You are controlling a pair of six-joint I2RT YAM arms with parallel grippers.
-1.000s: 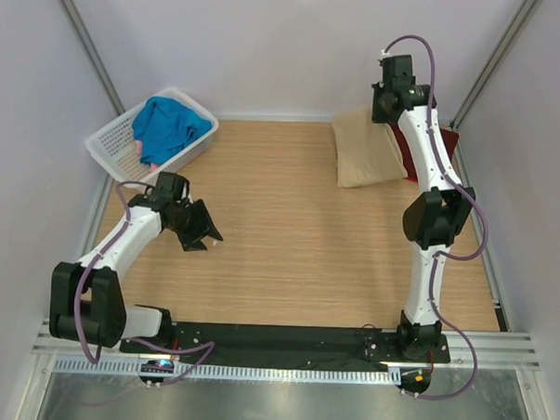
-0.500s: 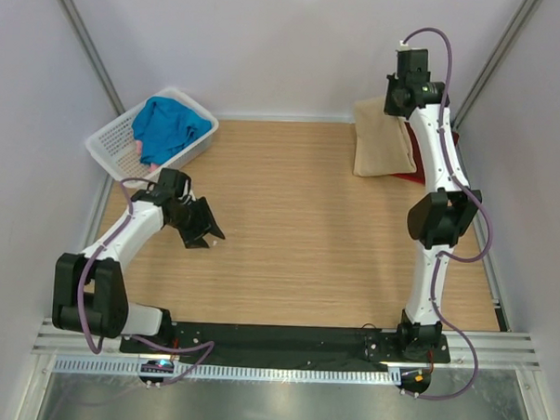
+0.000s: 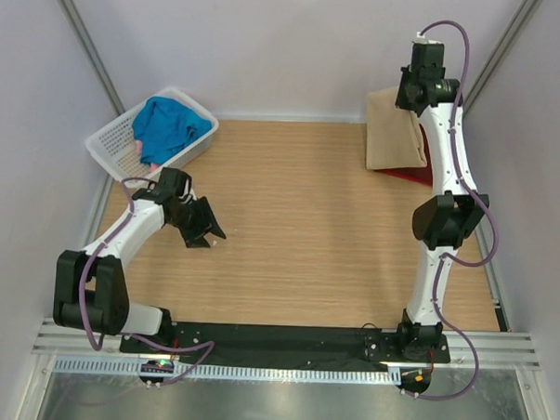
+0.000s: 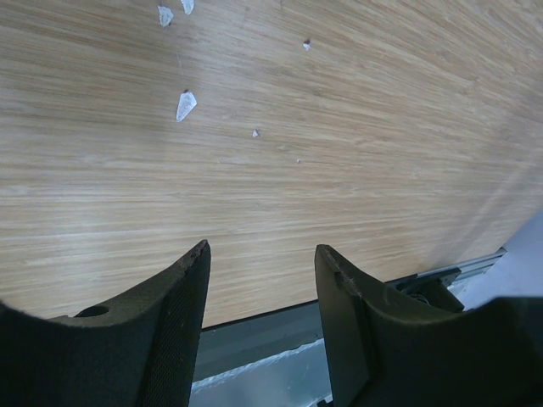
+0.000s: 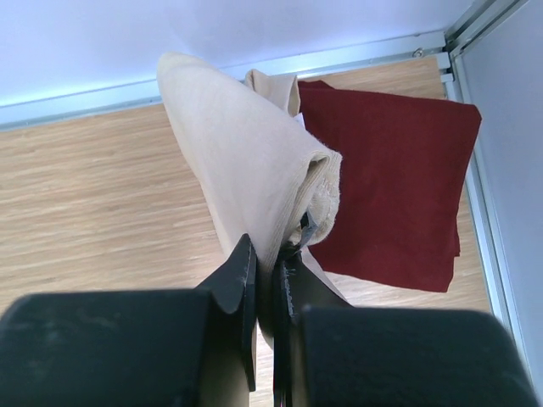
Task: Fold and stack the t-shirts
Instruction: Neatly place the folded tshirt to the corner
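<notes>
Currently right gripper (image 5: 265, 254) pinches tan t-shirt (image 5: 242, 148), hanging at 1 o'clock above maroon t-shirt (image 5: 386, 170); left gripper (image 4: 263, 253) spread, low over table (image 4: 254, 127) at 9 o'clock

My right gripper (image 5: 265, 251) was black. The tan shirt (image 5: 246, 144), dark red shirt (image 5: 386, 178) and blue shirt (image 3: 167, 126) were plain — the basket (image 3: 108, 154) white.

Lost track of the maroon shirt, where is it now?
Right wrist view: the maroon t-shirt lies flat in the table's far right corner, behind the tan t-shirt the right gripper pinches.
</notes>
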